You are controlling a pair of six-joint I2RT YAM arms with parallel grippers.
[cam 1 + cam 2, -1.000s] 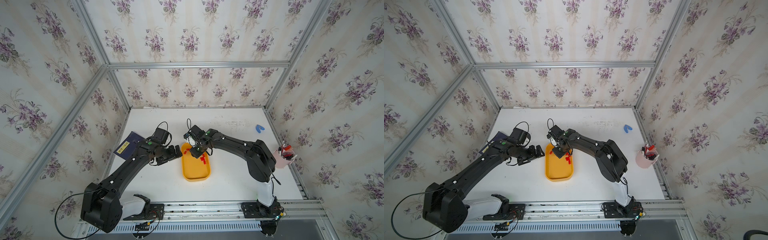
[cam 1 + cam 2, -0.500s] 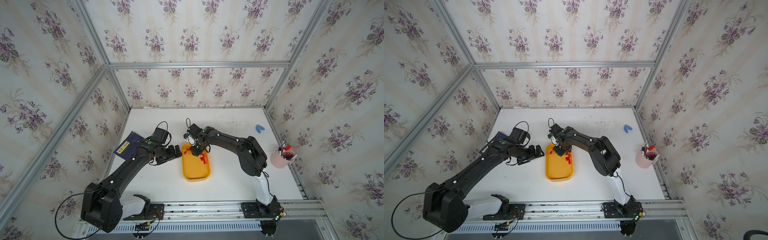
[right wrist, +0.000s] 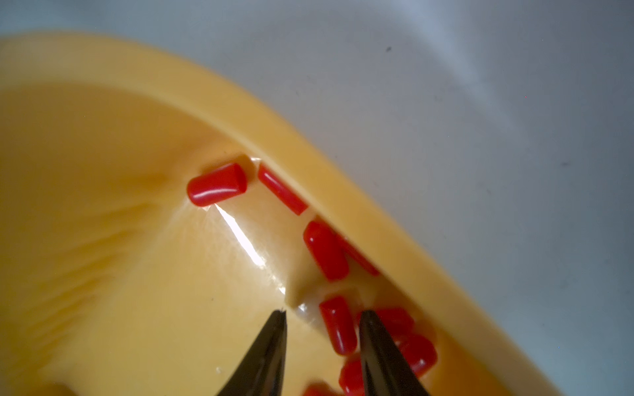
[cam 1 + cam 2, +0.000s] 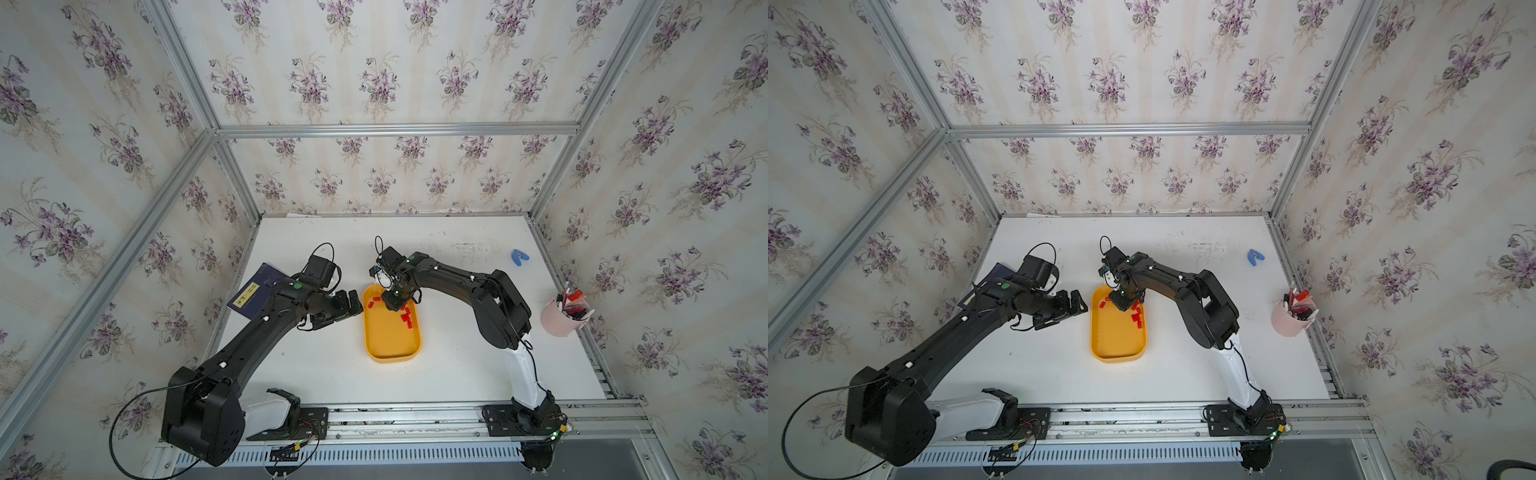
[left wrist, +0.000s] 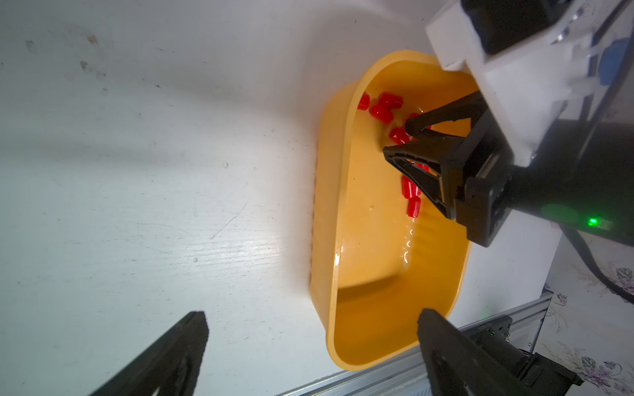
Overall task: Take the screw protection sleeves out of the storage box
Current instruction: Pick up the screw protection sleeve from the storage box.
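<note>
While our left gripper hangs wide open and empty beside the storage box, our right gripper is down in its far end, half open, gripping nothing. Its fingers hide some of the screw protection sleeves lying there, so we cannot count them.

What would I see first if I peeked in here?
The bright yellow storage box sits in the middle of the white table, with little red sleeves huddled at its far end. The right fingers poke down among them, and purple flower wallpaper covers the walls.
</note>
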